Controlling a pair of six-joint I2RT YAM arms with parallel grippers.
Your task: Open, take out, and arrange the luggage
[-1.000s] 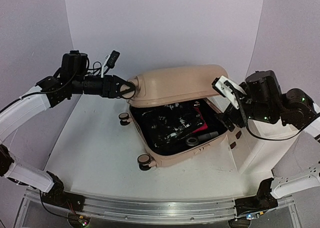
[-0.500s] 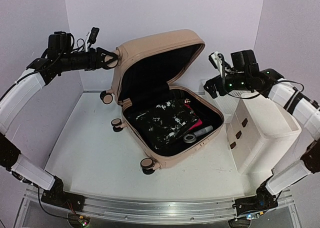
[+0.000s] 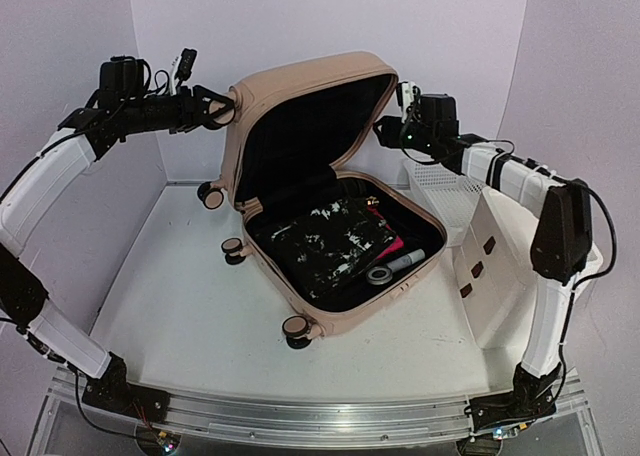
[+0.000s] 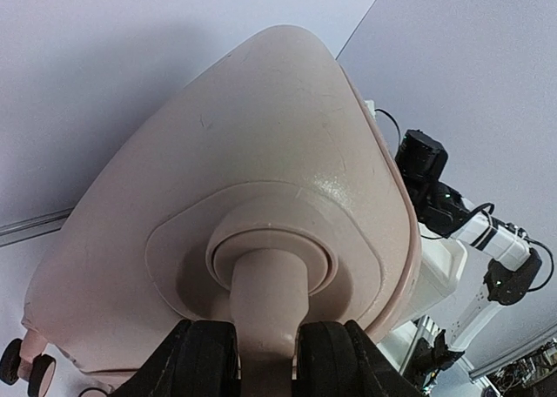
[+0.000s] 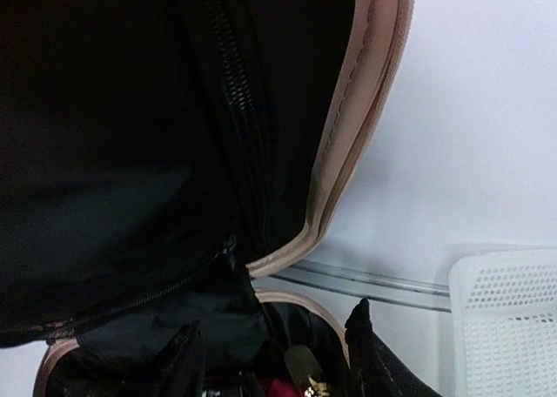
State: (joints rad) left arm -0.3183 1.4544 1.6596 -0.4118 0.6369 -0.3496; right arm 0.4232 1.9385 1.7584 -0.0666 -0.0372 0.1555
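The luggage (image 3: 300, 101), a pale pink hard-shell suitcase, lies open mid-table with its lid standing nearly upright and its black lining showing. My left gripper (image 3: 222, 110) is shut on a pink wheel stem at the lid's upper left corner; in the left wrist view the stem (image 4: 265, 301) sits clamped between the black pads. My right gripper (image 3: 386, 128) is open and empty beside the lid's right edge (image 5: 361, 110), fingers (image 5: 364, 349) spread. Inside the lower shell lie a black-and-white pouch (image 3: 325, 238), a red item, a tape roll (image 3: 378, 274) and a marker (image 3: 405, 264).
A white plastic drawer cabinet (image 3: 520, 266) stands at the right. A white mesh basket (image 3: 440, 191) sits behind it, right of the suitcase, and also shows in the right wrist view (image 5: 505, 319). Black wheels (image 3: 292, 326) stick out at the suitcase's near and left corners.
The lid has swung from nearly shut to upright, carried up and left by my left gripper. My right arm has moved from the near right across to the lid's right edge.
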